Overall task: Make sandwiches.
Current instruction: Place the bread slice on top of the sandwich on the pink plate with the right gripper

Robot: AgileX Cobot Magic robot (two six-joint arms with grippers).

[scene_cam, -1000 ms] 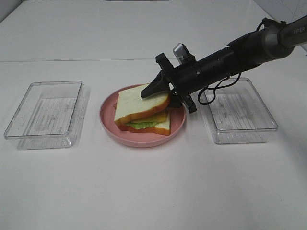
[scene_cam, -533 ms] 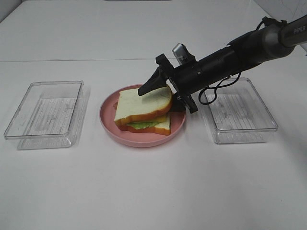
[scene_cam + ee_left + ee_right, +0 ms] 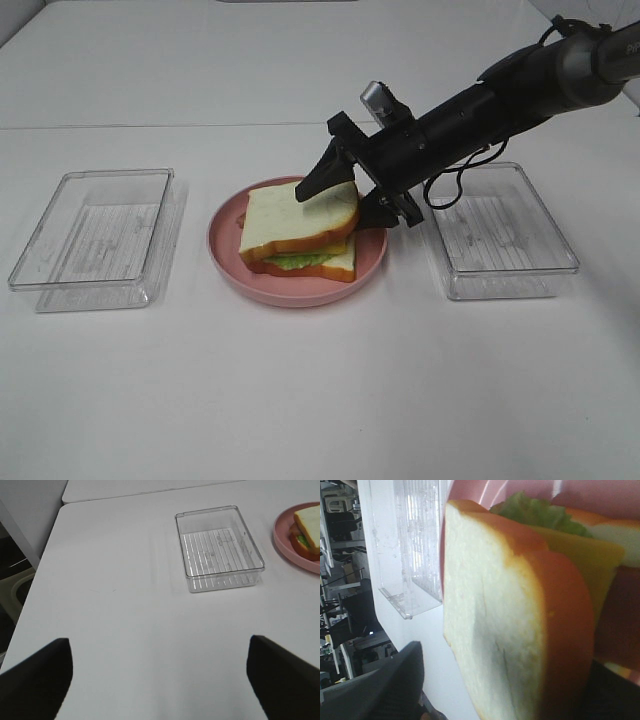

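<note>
Gripper (image 3: 338,196) opening at spongy sandwich (image 3: 300,233)

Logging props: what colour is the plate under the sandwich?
Pink; the plate shows best in the exterior high view.

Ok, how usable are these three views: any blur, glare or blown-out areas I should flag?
Exterior high view: sharp and evenly lit, soft shadows only, though the white table is nearly blown out. Left wrist view: clear, with small glints on the clear container; the left pincer fingers are dark featureless shapes. Right wrist view: too close, the top bread slice soft and filling the frame, background bright.
</note>
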